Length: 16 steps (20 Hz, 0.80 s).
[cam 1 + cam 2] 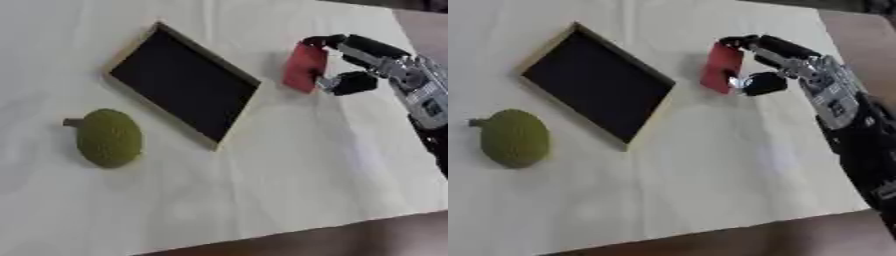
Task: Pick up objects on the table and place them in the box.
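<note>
A red block rests on the pale table to the right of the box, pinched between the fingers and thumb of my right hand. The box is a shallow wooden-rimmed tray with a dark inside, lying askew at the upper middle with nothing in it. A green bumpy fruit with a short stem lies on the table to the lower left of the box. My left hand shows in neither view.
The table is covered in a pale cloth; its front edge runs across the bottom, with brown floor beyond. My right forearm comes in along the right side.
</note>
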Each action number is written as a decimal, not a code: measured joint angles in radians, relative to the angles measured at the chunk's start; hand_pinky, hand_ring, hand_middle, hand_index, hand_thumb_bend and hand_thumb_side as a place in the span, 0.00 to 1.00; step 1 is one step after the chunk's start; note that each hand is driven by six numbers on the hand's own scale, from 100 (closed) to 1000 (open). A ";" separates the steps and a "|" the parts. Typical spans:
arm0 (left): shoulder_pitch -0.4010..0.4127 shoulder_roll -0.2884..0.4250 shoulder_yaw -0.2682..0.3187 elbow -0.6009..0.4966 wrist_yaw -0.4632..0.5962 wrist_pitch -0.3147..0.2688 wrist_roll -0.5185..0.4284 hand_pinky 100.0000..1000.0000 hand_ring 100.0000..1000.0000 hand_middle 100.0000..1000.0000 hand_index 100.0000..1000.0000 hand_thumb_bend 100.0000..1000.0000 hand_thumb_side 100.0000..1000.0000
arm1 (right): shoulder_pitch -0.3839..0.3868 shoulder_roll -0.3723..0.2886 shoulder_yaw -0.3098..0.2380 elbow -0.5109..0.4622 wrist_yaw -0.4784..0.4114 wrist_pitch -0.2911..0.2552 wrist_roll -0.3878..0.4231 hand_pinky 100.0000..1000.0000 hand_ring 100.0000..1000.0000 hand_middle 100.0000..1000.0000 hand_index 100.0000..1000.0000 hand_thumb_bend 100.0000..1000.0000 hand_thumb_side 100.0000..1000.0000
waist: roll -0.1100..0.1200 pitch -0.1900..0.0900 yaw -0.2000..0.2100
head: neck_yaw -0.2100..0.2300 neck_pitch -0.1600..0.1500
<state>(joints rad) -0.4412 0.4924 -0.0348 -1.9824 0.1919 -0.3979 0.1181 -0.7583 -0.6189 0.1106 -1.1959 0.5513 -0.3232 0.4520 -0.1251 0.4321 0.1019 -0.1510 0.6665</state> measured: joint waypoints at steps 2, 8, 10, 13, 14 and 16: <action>0.000 0.000 0.000 0.000 0.000 0.000 0.000 0.74 0.78 0.71 0.78 0.00 0.62 | -0.005 0.001 0.000 0.009 -0.012 0.004 0.009 1.00 0.97 0.62 1.00 0.00 0.13 | 0.000 0.000 0.000 | 0.000 0.000; 0.000 0.000 0.000 0.000 -0.002 0.001 0.000 0.74 0.78 0.71 0.78 0.00 0.61 | -0.016 0.006 0.000 0.026 -0.058 0.031 0.038 0.99 0.94 0.58 1.00 0.00 0.19 | 0.000 0.000 0.000 | -0.001 0.000; 0.000 0.000 0.000 0.000 -0.002 0.001 0.001 0.74 0.78 0.71 0.78 0.00 0.61 | -0.017 0.008 -0.002 0.030 -0.089 0.050 0.045 0.95 0.90 0.53 1.00 0.00 0.19 | 0.000 0.000 0.000 | -0.001 0.000; 0.000 0.000 0.000 0.000 -0.002 0.006 0.002 0.74 0.78 0.71 0.78 0.00 0.61 | -0.017 0.008 -0.003 0.036 -0.160 0.083 0.054 0.91 0.85 0.49 0.98 0.00 0.17 | 0.000 0.000 0.000 | -0.001 0.000; 0.000 0.000 0.000 0.000 -0.002 0.006 0.002 0.74 0.78 0.71 0.78 0.00 0.61 | -0.016 0.008 -0.004 0.036 -0.187 0.093 0.057 0.90 0.84 0.48 0.98 0.00 0.16 | 0.000 0.000 0.000 | -0.001 0.000; 0.000 0.000 0.000 0.000 -0.002 0.007 0.002 0.74 0.78 0.71 0.78 0.00 0.61 | -0.014 0.008 -0.005 0.037 -0.241 0.109 0.062 0.88 0.81 0.45 0.96 0.00 0.15 | 0.000 0.000 -0.001 | -0.001 0.000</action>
<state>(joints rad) -0.4415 0.4922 -0.0348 -1.9824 0.1896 -0.3911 0.1203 -0.7727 -0.6109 0.1055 -1.1592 0.3106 -0.2140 0.5139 -0.1250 0.4323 0.1011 -0.1516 0.6664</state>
